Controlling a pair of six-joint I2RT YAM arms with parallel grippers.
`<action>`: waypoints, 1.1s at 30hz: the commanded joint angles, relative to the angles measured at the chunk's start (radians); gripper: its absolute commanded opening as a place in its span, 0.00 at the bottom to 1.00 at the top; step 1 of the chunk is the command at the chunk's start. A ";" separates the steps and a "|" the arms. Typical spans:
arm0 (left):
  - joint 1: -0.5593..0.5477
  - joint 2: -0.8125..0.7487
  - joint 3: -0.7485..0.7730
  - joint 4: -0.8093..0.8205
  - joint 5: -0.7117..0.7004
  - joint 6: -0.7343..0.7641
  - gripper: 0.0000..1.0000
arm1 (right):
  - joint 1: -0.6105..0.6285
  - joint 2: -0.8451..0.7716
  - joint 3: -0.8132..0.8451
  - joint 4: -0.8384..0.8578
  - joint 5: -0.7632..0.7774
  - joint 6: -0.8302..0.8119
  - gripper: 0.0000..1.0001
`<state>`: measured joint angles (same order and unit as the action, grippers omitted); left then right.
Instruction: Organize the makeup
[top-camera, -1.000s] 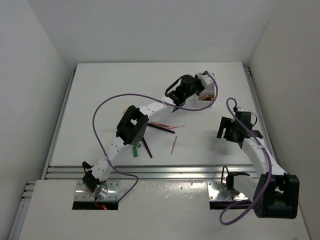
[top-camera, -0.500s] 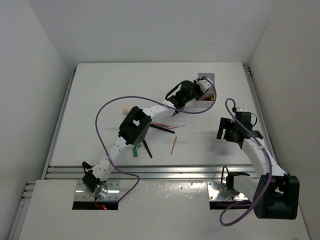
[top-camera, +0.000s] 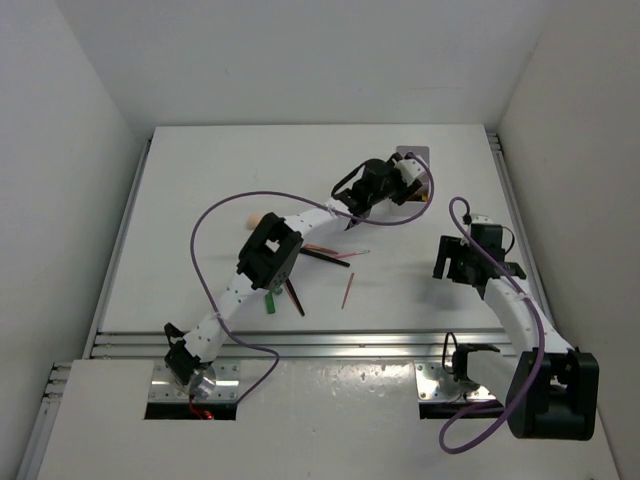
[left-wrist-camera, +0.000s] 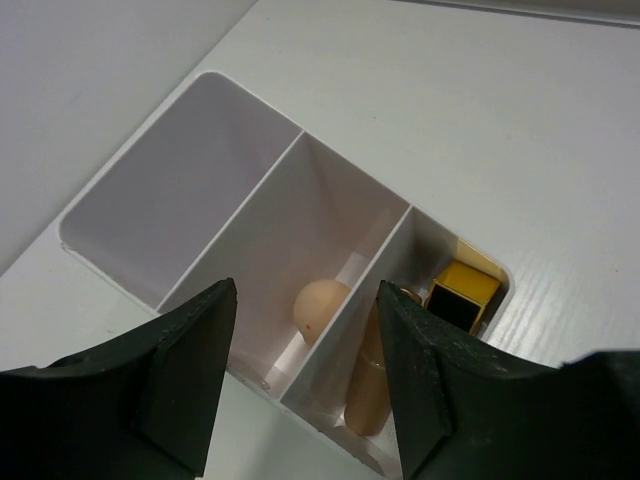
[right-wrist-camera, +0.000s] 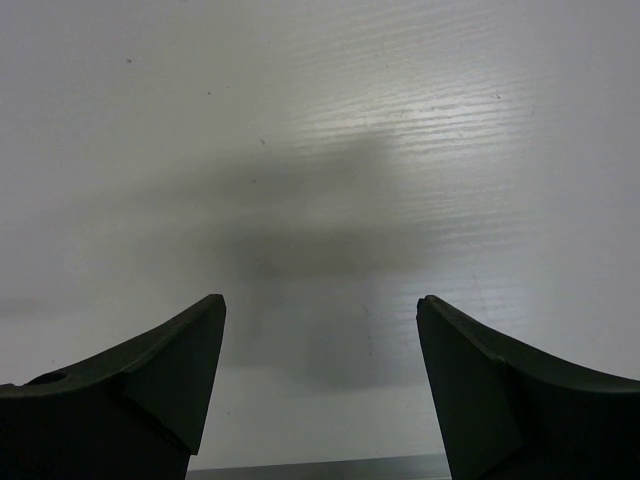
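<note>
box (left-wrist-camera: 170, 200): sponge (left-wrist-camera: 322, 308) in middle compartment; tan tube (left-wrist-camera: 365, 400), gold lipstick (left-wrist-camera: 465, 292) in next

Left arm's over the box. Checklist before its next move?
1. Left fingers open, holding nothing: ok.
2. Sponge lies in the middle compartment of the box, not gripped: ok.
3. Tan tube and gold lipstick in the neighbouring compartment: ok.
4. Right fingers open over bare table, holding nothing: ok.
5. All makeup sorted: not ok. Second sponge, green tube, pencils and brushes lie on the table.
6. Clearance between left fingers and box walls: cannot tell.
</note>
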<state>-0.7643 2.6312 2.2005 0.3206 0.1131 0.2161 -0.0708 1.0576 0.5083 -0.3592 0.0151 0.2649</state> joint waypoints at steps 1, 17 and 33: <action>-0.001 -0.051 0.065 -0.064 0.042 -0.015 0.65 | -0.004 -0.027 -0.013 0.052 -0.009 -0.010 0.78; 0.232 -0.648 -0.292 -0.708 0.407 0.490 0.84 | 0.048 0.047 0.093 0.048 -0.244 -0.131 0.79; 0.557 -0.702 -0.717 -1.097 0.228 1.027 0.90 | 0.170 0.166 0.174 0.020 -0.317 -0.147 0.80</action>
<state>-0.2081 1.9549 1.4780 -0.8322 0.3443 1.1683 0.0814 1.2209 0.6350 -0.3454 -0.2794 0.1310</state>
